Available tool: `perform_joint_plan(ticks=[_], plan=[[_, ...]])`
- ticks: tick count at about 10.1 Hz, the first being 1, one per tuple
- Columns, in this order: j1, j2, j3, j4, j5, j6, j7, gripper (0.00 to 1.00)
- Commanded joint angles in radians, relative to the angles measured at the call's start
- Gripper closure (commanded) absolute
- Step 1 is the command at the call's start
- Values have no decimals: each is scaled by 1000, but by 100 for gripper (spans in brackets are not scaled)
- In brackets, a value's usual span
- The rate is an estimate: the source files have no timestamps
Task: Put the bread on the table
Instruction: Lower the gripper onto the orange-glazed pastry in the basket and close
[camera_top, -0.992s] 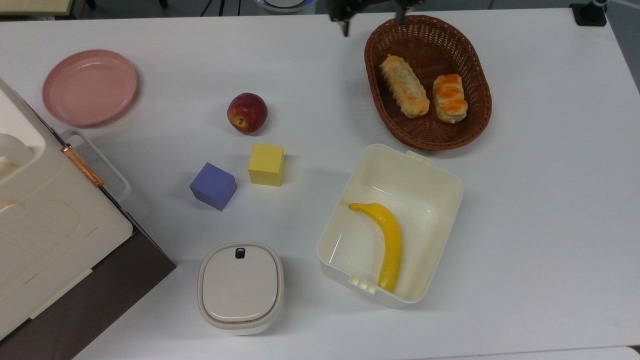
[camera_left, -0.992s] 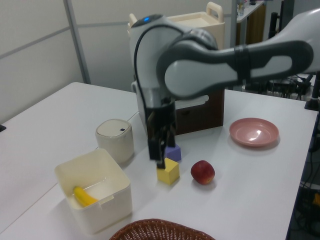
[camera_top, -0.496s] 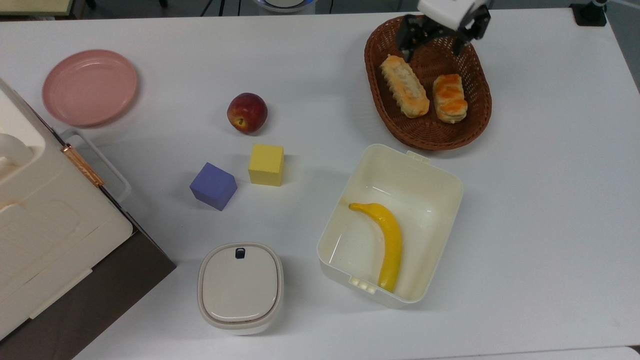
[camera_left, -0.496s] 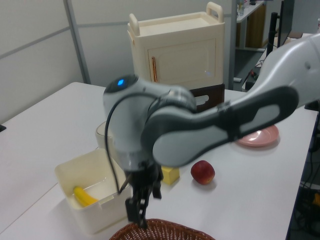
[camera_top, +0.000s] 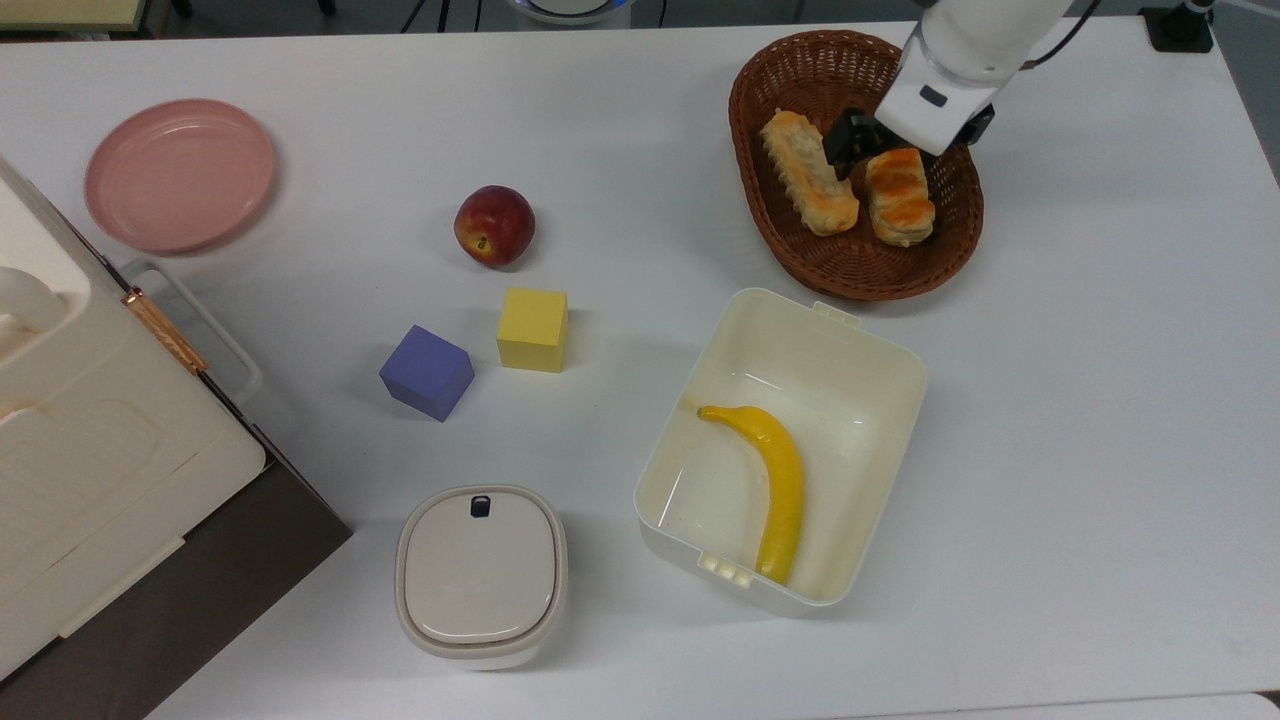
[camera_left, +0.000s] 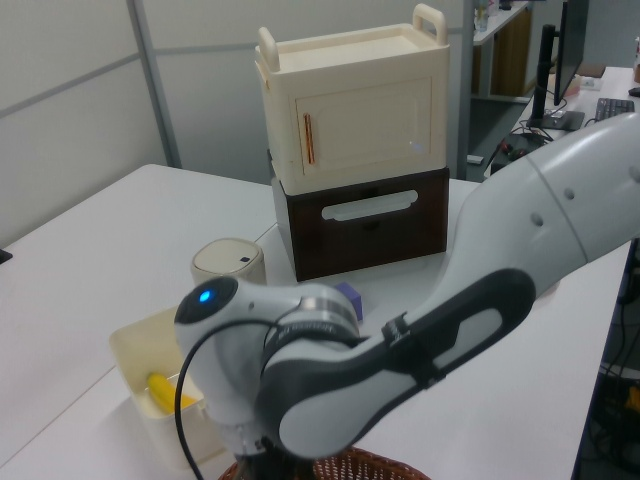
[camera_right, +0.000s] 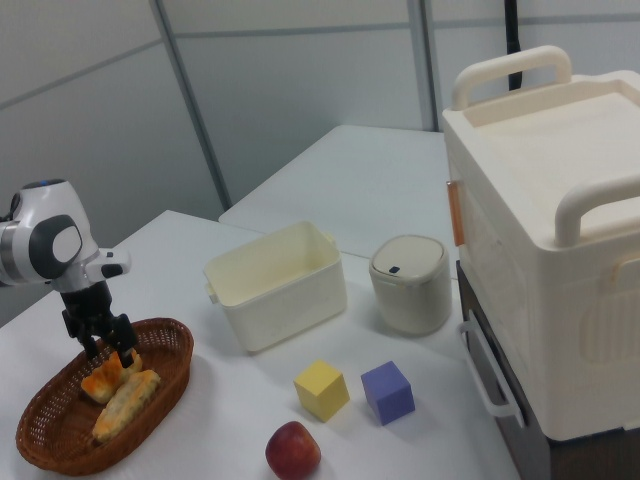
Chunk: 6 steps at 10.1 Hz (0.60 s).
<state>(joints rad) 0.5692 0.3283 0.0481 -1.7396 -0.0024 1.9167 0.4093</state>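
The bread (camera_top: 902, 200), short with orange-glazed stripes, lies in the brown wicker basket (camera_top: 790, 250) at the top view's upper right, beside a longer, paler pastry stick (camera_top: 806, 175). My gripper (camera_top: 908, 140) hangs open right over the bread's far end, one dark finger (camera_top: 845, 140) standing between the two pastries. In the right view the gripper (camera_right: 108, 344) straddles the top of the bread (camera_right: 101, 381), which rests in the basket (camera_right: 60, 440). The basket stands on the white table (camera_top: 1100, 400).
A white tub (camera_top: 880, 345) holding a banana (camera_top: 775, 480) sits just in front of the basket. An apple (camera_top: 494, 225), a yellow cube (camera_top: 533, 329), a purple cube (camera_top: 427, 371), a lidded pot (camera_top: 481, 573), a pink plate (camera_top: 179, 173) and a cabinet (camera_top: 90, 450) lie to the top view's left.
The gripper has come from beyond the table's far edge, over the basket's rim and down onto the short bread. In the left view the arm has swung close and low.
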Motion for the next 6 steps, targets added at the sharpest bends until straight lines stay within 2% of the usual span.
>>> perform_joint_plan(ticks=[1,3,4,5,6], plan=[[5,60,27,-2,16,89,46,0],[5,90,33,-2,15,128,52,0],[3,92,33,-2,9,130,49,19],[0,92,33,-2,7,130,49,54],[1,90,32,2,7,127,49,76]])
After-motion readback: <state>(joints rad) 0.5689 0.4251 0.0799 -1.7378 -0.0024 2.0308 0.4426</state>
